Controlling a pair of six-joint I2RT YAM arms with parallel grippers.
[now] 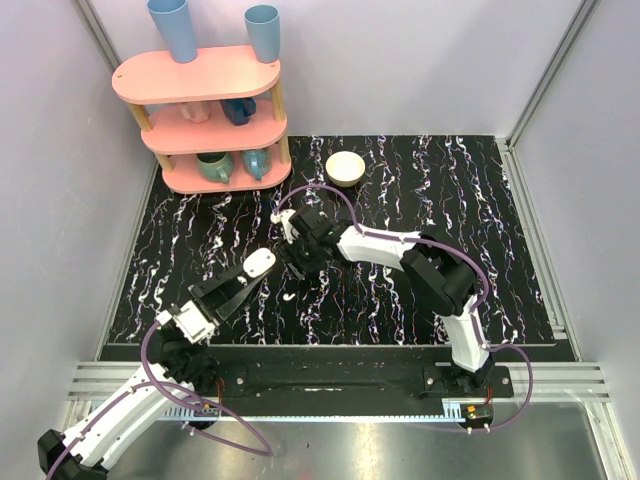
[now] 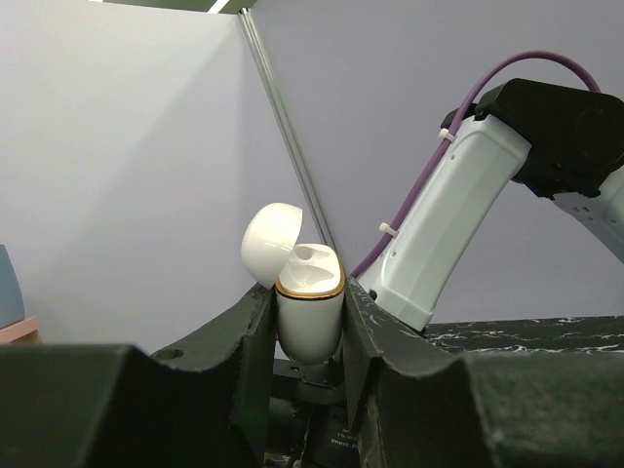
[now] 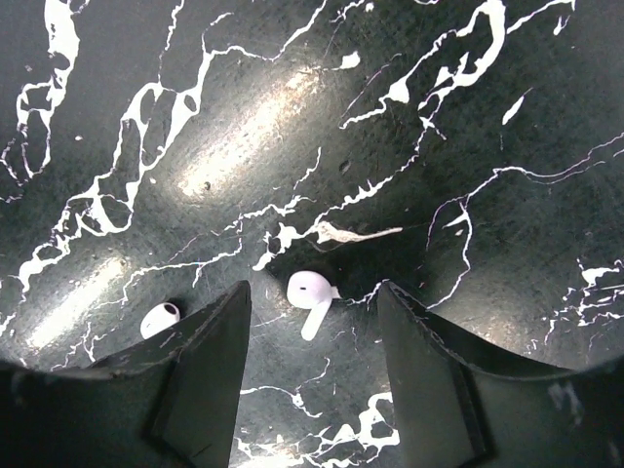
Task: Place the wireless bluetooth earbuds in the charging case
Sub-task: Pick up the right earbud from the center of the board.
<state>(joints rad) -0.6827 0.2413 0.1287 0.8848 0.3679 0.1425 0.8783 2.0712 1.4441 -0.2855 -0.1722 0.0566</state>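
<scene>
Where my two arms cross the overhead view, they cover the middle of the black, white-veined table [image 1: 420,190], and my right pincer [image 1: 300,262] hides the spot directly beneath it. Plain pale walls [image 1: 400,60] close the table on three sides, and an aluminium rail [image 1: 110,380] runs along the near edge.

At the far left corner stands a pink three-tier shelf [image 1: 200,110]. Two blue cups [image 1: 175,28] sit on its top tier, the left one's rim cut off by the frame. The mugs [image 1: 215,165] on the lower tiers are partly screened by the tier above each. A white bowl [image 1: 346,167] rests just beside the shelf's right end, and its inside is too small to read.

My left pincer [image 2: 310,327] is clamped on the charging case [image 2: 310,307], whose lower half is buried between my fingers [image 2: 258,341]. The lid [image 2: 273,244] is swung open, and the recesses inside the gold-rimmed mouth show only in part.

My right pincer [image 3: 313,292] points down at the table with its fingers spread wide. One earbud [image 3: 308,291] lies on the marble between them, touching neither. The second earbud [image 3: 159,319] lies near it, outside the gap, half hidden behind the finger on the left of that view.
</scene>
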